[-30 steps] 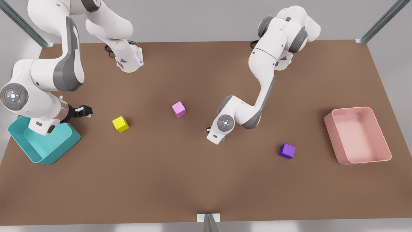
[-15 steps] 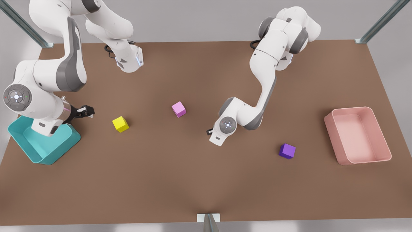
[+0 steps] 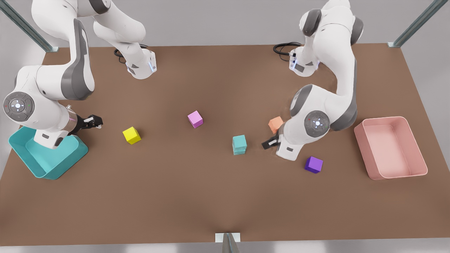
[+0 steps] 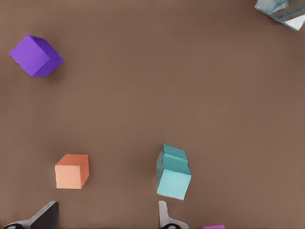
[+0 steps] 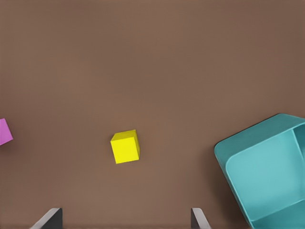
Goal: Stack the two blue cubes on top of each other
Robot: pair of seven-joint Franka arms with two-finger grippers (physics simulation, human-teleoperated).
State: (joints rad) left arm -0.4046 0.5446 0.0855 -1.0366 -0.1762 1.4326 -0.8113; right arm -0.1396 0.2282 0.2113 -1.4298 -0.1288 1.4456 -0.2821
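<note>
The two blue cubes stand stacked one on the other near the table's middle, the upper one slightly skewed; the left wrist view shows the same stack. My left gripper is open and holds nothing, a short way off the stack toward the front view's right. Its fingertips show wide apart at the edge of the left wrist view. My right gripper waits open over the front view's left, between the teal bin and the yellow cube, its fingertips spread.
An orange cube sits just behind the left gripper, and a purple cube lies in front of that arm. Pink cube and yellow cube are farther left. Teal bin far left, pink bin far right.
The left arm has pulled away from the stack toward the front view's right, uncovering the stacked blue cubes and the orange cube. The right arm has barely moved.
</note>
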